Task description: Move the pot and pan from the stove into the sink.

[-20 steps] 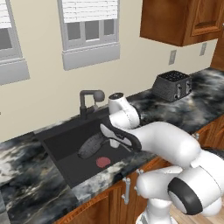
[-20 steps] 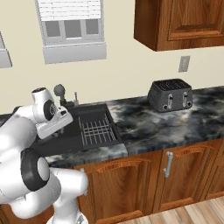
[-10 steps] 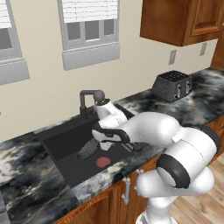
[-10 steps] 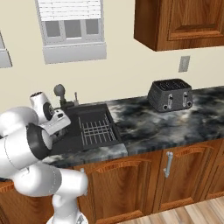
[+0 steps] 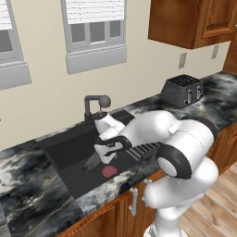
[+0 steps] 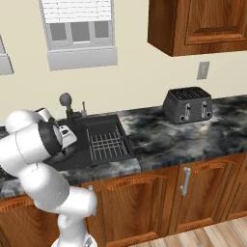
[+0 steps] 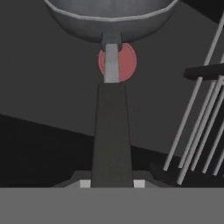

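Observation:
The dark pan (image 5: 92,162) hangs low inside the sink (image 5: 65,150), tilted, its bowl just above the red drain (image 5: 109,171). My gripper (image 5: 109,149) is shut on its long handle. In the hand view the handle (image 7: 112,131) runs up from between my fingertips (image 7: 139,183) to the pan's bowl (image 7: 109,17), with the drain (image 7: 127,61) behind it. From the right base view my white arm covers the hand, over the sink (image 6: 77,155). The pot and the stove are out of view.
A dark arched faucet (image 5: 95,104) stands behind the basin. A wire dish rack (image 6: 105,142) fills the sink's right part, close to the hand. A black toaster (image 5: 183,90) sits far right on the marble counter (image 5: 28,199).
The arm has folded forward and swung left, lowering the hand and the held pan a little deeper into the sink. The grip has stayed the same.

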Motion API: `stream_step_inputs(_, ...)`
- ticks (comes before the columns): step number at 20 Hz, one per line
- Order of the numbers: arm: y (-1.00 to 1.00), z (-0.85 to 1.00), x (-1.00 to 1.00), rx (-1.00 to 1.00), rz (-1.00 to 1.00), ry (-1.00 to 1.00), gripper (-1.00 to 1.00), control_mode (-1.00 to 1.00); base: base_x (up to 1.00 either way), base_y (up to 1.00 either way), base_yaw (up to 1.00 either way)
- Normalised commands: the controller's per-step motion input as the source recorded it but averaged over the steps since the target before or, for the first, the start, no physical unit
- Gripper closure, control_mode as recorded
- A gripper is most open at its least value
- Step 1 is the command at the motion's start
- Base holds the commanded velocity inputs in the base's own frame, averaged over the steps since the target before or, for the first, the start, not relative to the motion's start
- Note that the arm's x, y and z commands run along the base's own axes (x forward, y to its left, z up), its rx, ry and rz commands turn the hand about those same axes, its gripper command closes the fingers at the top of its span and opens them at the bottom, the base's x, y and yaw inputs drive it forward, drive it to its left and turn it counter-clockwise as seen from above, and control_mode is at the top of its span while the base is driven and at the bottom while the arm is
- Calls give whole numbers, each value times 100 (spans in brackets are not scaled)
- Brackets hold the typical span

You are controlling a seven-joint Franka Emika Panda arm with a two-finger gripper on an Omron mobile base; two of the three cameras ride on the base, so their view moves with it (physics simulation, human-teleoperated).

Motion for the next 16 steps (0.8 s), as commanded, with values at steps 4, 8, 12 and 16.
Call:
stream_step_inputs(4,18,-23,33,-2,-5,-3,100,-100,0,0,0)
stream_step_inputs(8,20,-10,33,-1,-7,0,-100,-100,0,0,0)
stream_step_inputs(12,1,20,7,2,-14,-1,-100,-100,0,0,0)
stream_step_inputs(16,-10,49,-8,7,-20,0,-100,-100,0,0,0)
